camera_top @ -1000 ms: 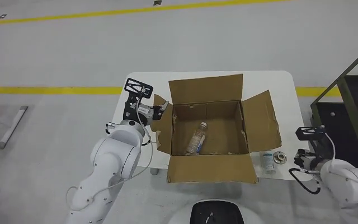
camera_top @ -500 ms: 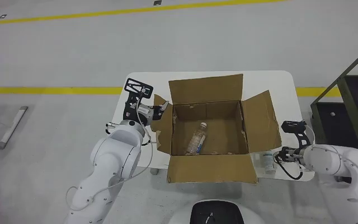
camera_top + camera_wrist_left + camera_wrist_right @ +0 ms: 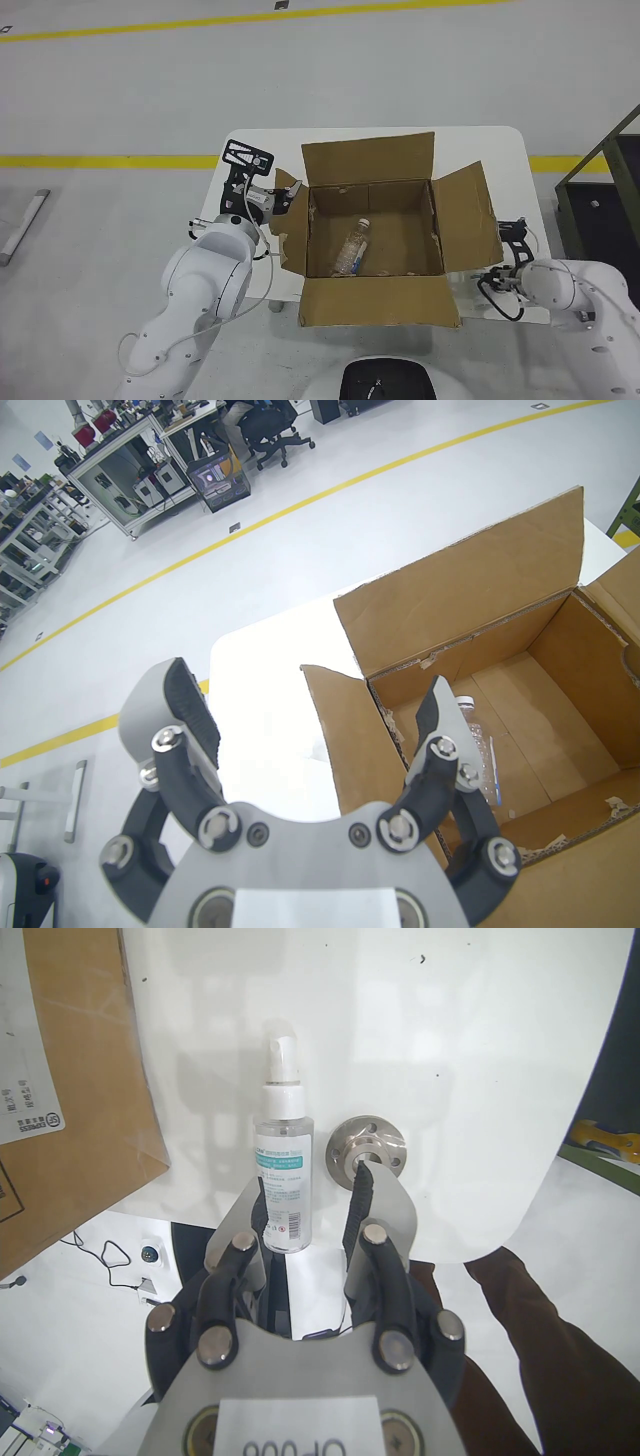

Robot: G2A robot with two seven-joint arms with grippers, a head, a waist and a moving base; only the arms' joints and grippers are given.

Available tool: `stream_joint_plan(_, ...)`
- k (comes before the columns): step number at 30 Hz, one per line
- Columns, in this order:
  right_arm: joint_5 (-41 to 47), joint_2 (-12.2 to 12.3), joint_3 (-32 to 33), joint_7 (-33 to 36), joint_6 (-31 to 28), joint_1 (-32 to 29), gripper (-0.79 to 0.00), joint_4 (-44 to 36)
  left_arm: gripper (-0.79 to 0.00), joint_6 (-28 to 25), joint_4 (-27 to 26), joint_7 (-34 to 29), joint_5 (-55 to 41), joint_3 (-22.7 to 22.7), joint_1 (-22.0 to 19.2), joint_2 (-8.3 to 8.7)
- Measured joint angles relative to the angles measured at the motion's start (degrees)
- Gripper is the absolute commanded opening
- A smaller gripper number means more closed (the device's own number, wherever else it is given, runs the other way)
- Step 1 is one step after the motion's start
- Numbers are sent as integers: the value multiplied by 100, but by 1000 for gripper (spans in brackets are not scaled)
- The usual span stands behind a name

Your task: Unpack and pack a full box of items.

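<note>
Top and wrist views, one moment. You see the cardboard box (image 3: 372, 225) standing open on the white table (image 3: 480, 145), all four flaps folded outward. On its floor a clear plastic bottle (image 3: 351, 248) lies on its side. Your left gripper (image 3: 312, 687) hovers above the table beside the box's left flap, its fingers spread wide with nothing between them. Your right gripper (image 3: 311, 1178) sits low at the table's near edge, to the right of the box. Its fingers are parted around the lower end of a spray bottle (image 3: 283, 1163) that lies on the table, and they are not clamped on it. A round metal flange (image 3: 366, 1152) rests just beside the spray bottle, and one fingertip (image 3: 362, 1178) sits over its rim.
</note>
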Motion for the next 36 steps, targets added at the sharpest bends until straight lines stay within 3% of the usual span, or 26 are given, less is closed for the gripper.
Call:
stream_joint_plan(2,19,-3,-74,-37,18,26,-360,80,0,0,0,0,0,0,0,0)
stream_joint_plan(4,25,-4,-133,-68,45,47,-403,138,0,0,0,0,0,0,0,0)
stream_joint_plan(15,-11,1,-385,-164,71,172,-394,479,0,0,0,0,0,0,0,0)
stream_joint_plan(19,-57,7,-466,-181,42,211,-329,592,0,0,0,0,0,0,0,0)
stream_joint_plan(26,-90,16,-541,-228,50,268,-453,746,0,0,0,0,0,0,0,0)
stream_joint_plan(29,-108,21,-577,-236,41,294,-637,800,0,0,0,0,0,0,0,0)
stream_joint_plan(30,-108,22,-583,-236,41,300,-785,808,0,0,0,0,0,0,0,0)
stream_joint_plan(36,65,40,-442,-238,120,279,-785,710,0,0,0,0,0,0,0,0)
